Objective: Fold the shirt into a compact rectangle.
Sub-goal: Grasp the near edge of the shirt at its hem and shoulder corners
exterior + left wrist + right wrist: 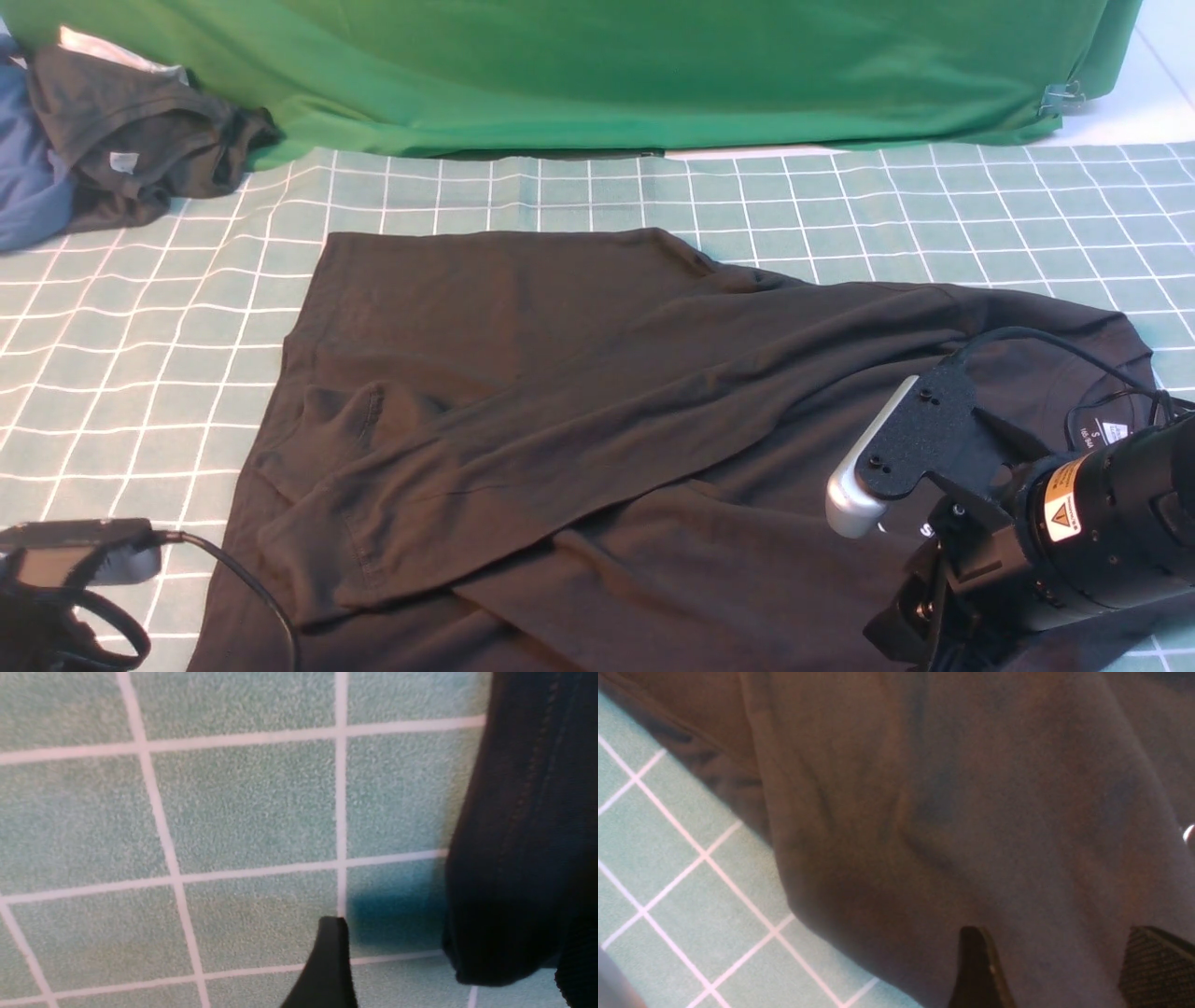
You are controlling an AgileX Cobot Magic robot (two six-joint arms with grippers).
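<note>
Both empty — left jaws wide, beside shirt (514, 835) hem | right jaws parted over shirt

A teal cloth with a white grid (523, 187) covers the counter. A green backdrop cloth (597, 75) spans the top of the frame, with a metal clip (1060, 96) at upper right. At upper left, a crumpled dark garment (140, 121) with a grey tag (123, 161) lies beside a blue garment (28, 177).

The checked mat (840, 205) carries the shirt (560, 392), dark garment (131, 131) and blue garment (28, 177).
</note>
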